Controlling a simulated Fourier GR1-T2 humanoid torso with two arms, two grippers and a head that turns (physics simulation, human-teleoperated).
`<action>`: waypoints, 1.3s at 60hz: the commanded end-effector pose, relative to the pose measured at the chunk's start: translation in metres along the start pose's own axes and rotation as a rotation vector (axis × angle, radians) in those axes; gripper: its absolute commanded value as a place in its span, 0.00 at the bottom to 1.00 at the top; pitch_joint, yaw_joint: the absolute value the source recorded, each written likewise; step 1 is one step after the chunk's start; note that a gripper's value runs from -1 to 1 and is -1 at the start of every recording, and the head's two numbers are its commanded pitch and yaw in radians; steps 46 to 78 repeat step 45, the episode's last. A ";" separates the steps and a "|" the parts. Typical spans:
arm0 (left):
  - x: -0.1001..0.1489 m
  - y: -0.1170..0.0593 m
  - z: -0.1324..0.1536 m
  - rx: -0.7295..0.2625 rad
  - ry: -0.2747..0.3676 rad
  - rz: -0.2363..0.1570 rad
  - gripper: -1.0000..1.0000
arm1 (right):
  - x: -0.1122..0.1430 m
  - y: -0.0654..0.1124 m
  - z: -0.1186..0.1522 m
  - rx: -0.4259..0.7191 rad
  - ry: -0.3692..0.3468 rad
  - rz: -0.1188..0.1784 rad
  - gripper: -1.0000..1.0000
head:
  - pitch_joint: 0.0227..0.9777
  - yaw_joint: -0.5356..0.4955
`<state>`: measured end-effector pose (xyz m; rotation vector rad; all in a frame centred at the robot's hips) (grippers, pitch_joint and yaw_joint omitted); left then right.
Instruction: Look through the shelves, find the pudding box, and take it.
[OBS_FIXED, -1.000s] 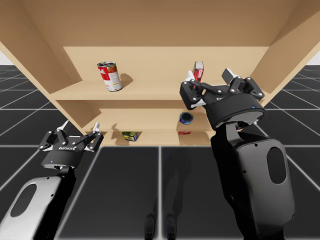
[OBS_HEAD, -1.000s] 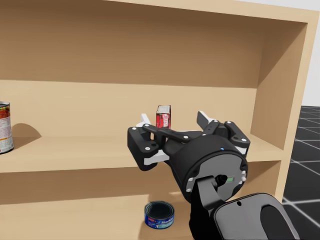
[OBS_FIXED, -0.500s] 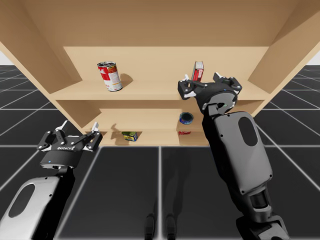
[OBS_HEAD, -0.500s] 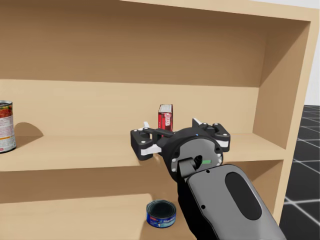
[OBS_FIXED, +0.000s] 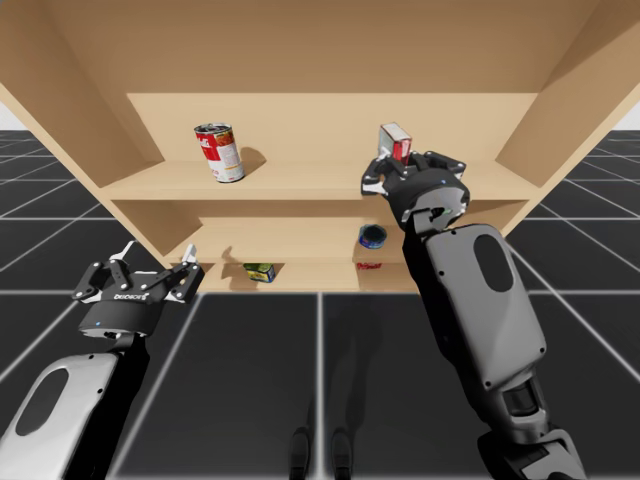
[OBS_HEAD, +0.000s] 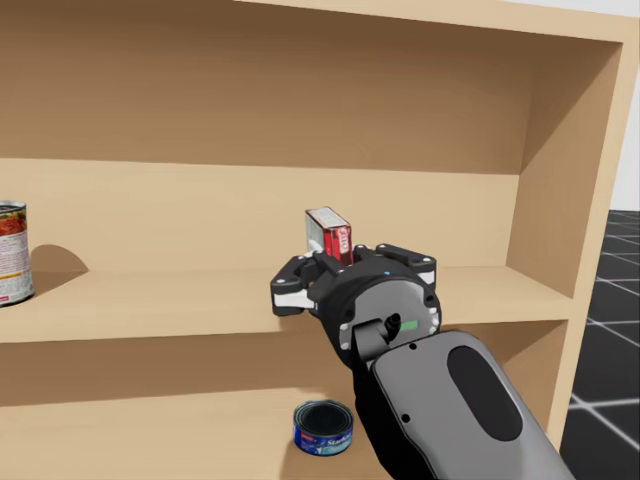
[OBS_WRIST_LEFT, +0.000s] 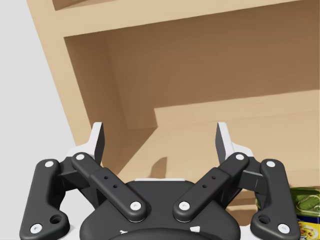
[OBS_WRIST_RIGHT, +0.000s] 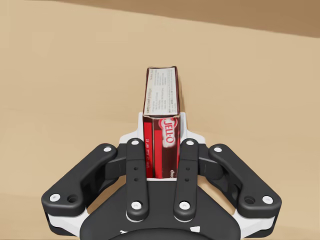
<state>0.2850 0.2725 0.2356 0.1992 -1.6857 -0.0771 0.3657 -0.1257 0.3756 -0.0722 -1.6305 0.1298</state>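
Pinching the red pudding box (OBS_WRIST_RIGHT: 160, 100) across its thin width, my right claw (OBS_WRIST_RIGHT: 161, 150) holds seemingly light, crushable cardboard; left claw (OBS_WRIST_LEFT: 160, 142) spread.

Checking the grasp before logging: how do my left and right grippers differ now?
My right gripper is shut on the red box; my left gripper is open and empty. The right gripper is at the upper shelf; the left gripper hangs low, before the shelves. Both are black two-finger grippers.

Pudding box (OBS_WRIST_RIGHT: 161, 145) red, white-sided — shelves (OBS_FIXED: 300, 180) tan — tall can (OBS_FIXED: 219, 152) red-and-white.
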 end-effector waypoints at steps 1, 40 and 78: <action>0.000 0.000 0.000 0.000 0.000 -0.002 0.00 | 0.000 -0.004 0.007 -0.047 0.079 0.004 1.00 | 0.24 0.31; 0.000 -0.001 0.000 -0.001 0.002 -0.006 0.00 | 0.011 -0.037 0.094 -0.085 -0.069 0.093 1.00 | 0.24 0.31; 0.000 -0.001 0.000 -0.001 0.001 -0.006 0.00 | 0.008 -0.040 0.108 -0.083 -0.082 0.096 1.00 | 0.24 0.31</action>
